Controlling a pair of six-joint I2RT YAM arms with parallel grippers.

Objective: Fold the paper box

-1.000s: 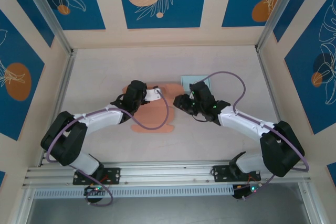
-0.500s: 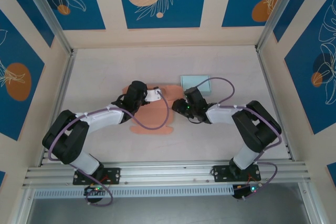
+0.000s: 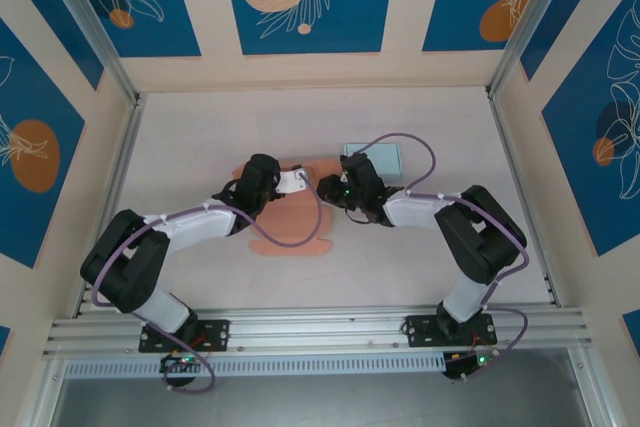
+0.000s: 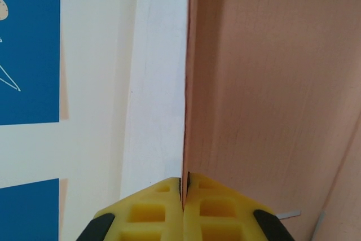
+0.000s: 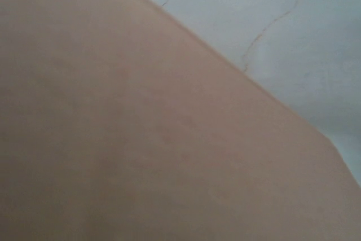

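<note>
The paper box (image 3: 290, 234) is a flat salmon-coloured cut-out lying on the table between the two arms. My left gripper (image 3: 268, 187) sits over its upper left part. In the left wrist view the yellow fingertips (image 4: 163, 196) are pressed together on a thin raised edge of the paper box (image 4: 271, 94), so the left gripper (image 4: 184, 187) is shut on it. My right gripper (image 3: 325, 189) is at the box's upper right edge. Blurred salmon paper box (image 5: 141, 139) lies close across the right wrist view and hides the right jaws.
A small pale blue-green rectangle (image 3: 378, 157) lies on the table just behind the right wrist, partly covered by its cable. Metal rails run along both sides of the table (image 3: 420, 117) and its near edge. Patterned blue walls close in the back and sides.
The right gripper has moved left from beside the pale rectangle up to the box's right edge, with its arm folding in. The left arm has not moved.
</note>
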